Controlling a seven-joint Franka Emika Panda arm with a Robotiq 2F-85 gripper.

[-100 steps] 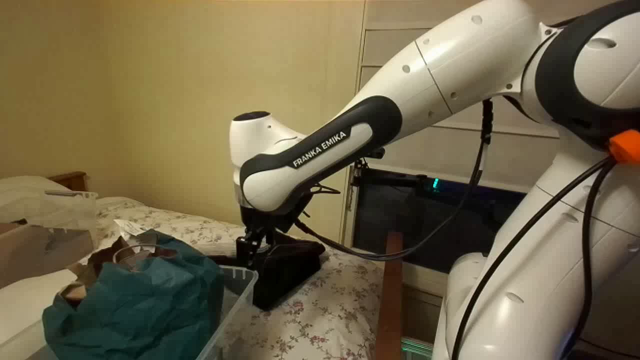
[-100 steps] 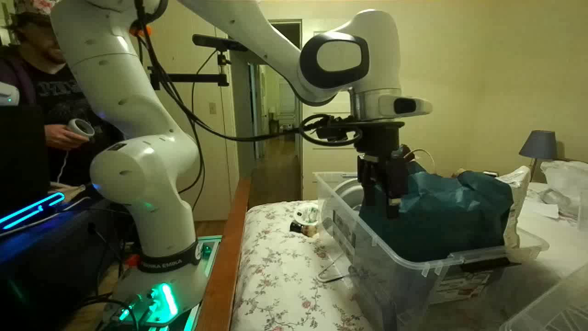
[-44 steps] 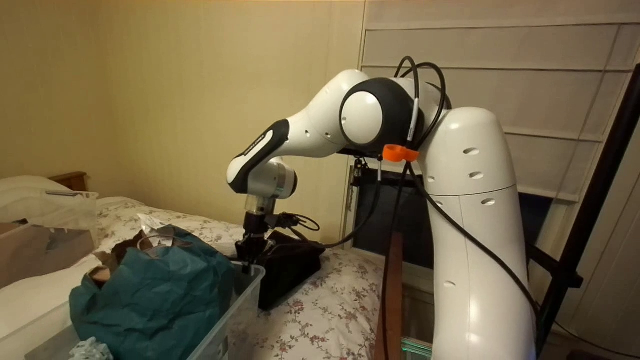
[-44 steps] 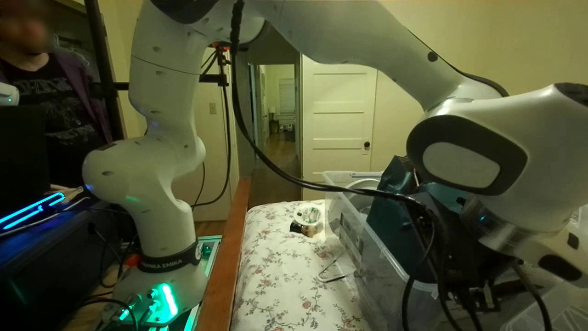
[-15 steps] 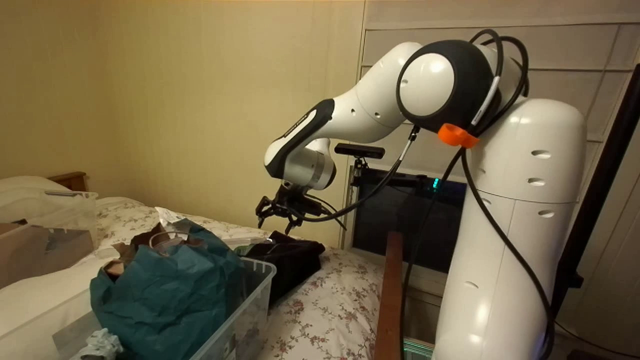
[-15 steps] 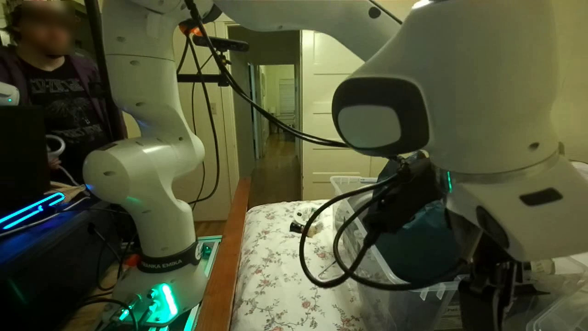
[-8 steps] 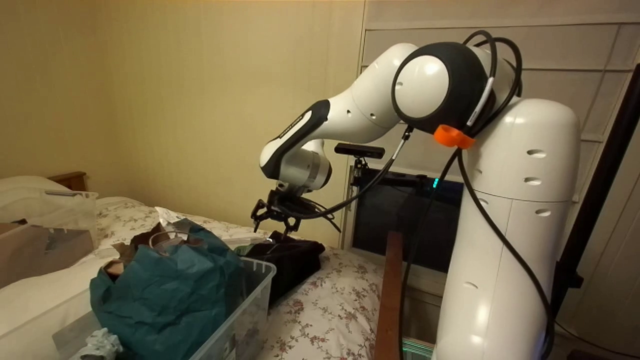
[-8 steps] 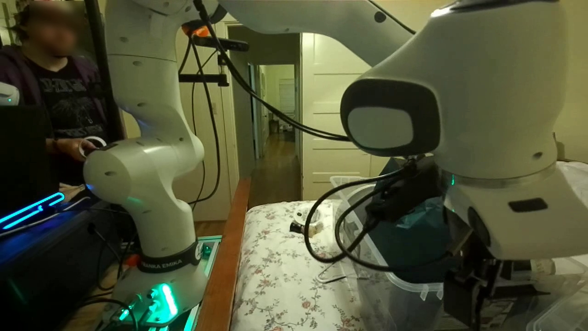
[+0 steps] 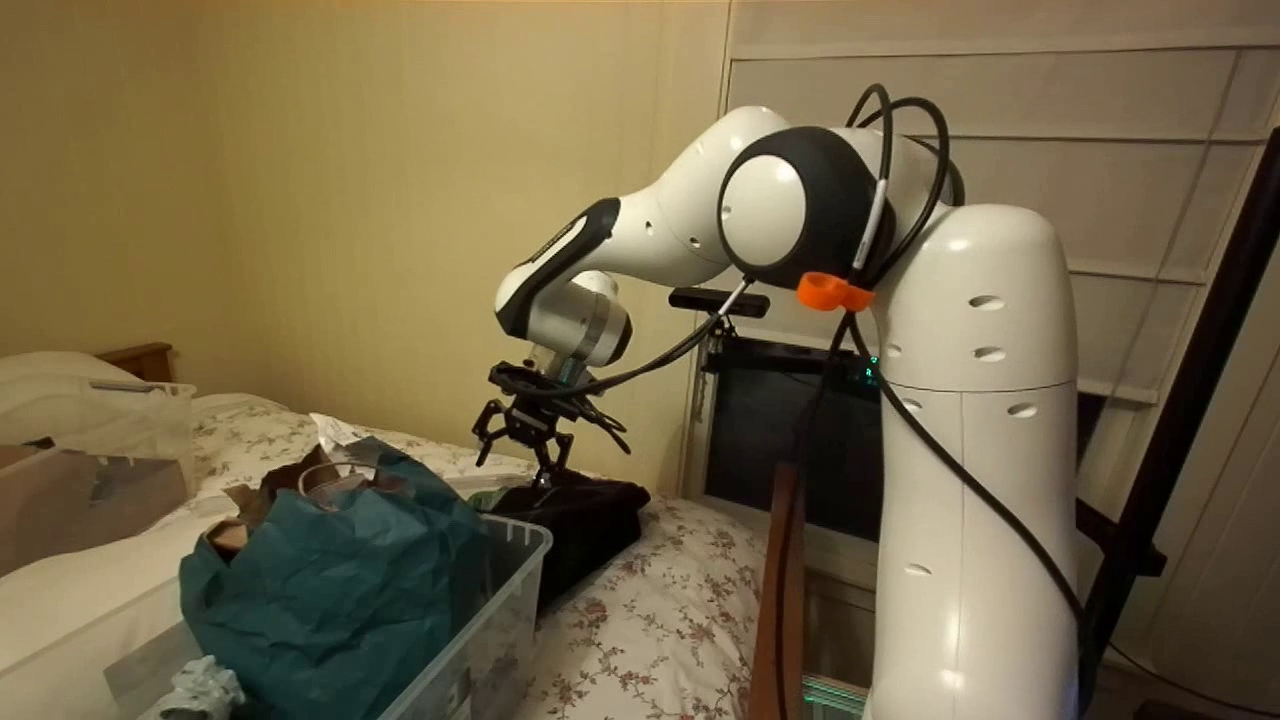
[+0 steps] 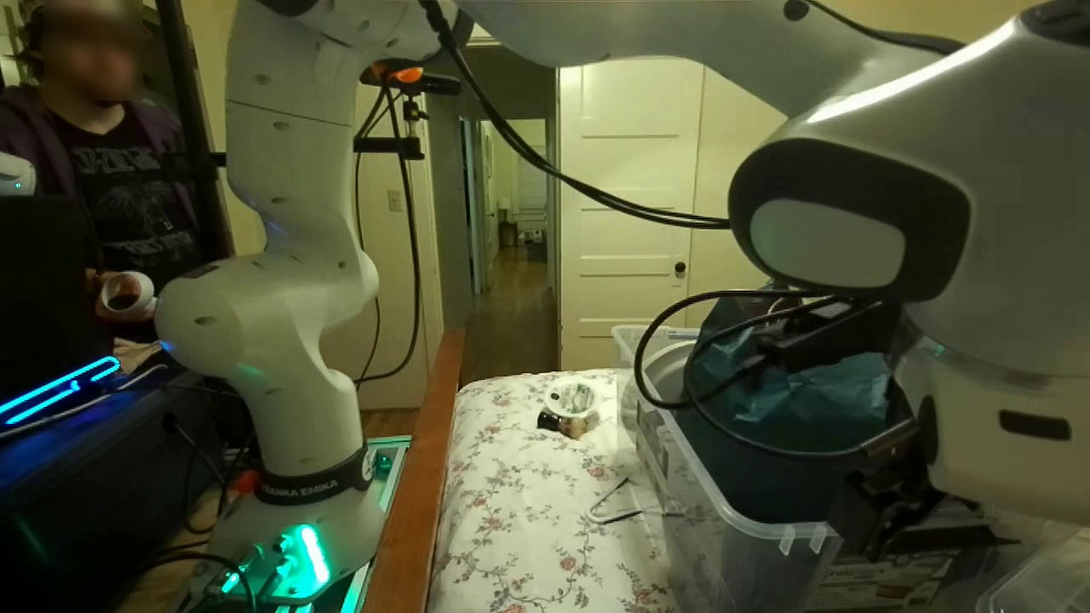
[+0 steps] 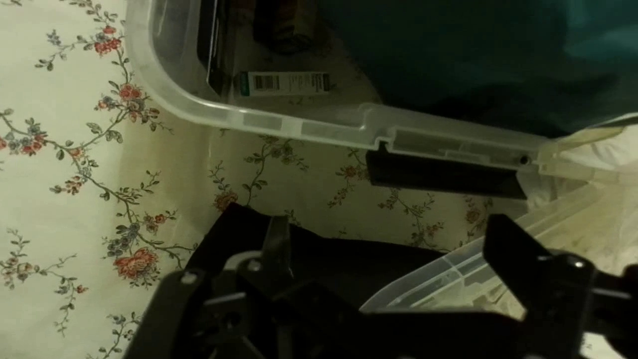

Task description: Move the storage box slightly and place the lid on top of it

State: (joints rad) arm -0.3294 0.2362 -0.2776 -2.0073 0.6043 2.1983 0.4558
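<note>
The clear storage box [image 9: 480, 640] holds a teal paper bag [image 9: 340, 580]; its rim also shows in an exterior view [image 10: 732, 519] and in the wrist view [image 11: 279, 124]. The clear ridged plastic lid [image 11: 428, 279] lies beside the box in the wrist view, partly hidden by my gripper. My gripper [image 9: 515, 468] is open and empty, tilted, above the black item and just beyond the box's end. In the wrist view my gripper [image 11: 389, 222] has its fingertips wide apart, with black item and lid below. In an exterior view my gripper [image 10: 911, 528] is dark and partly hidden.
A black latch [image 11: 443, 174] hangs out from the box's rim. Another clear box [image 9: 100, 450] stands on the bed. A white tub [image 10: 570, 398] and a brush [image 10: 562, 424] lie on the bed near the box. A wooden bed rail [image 10: 417, 477] runs before the robot base.
Earlier my gripper was at the box's rim, and the box shifted slightly right in both exterior views. The gripper then rose open; in the last half second it moved slightly and the arm lowered.
</note>
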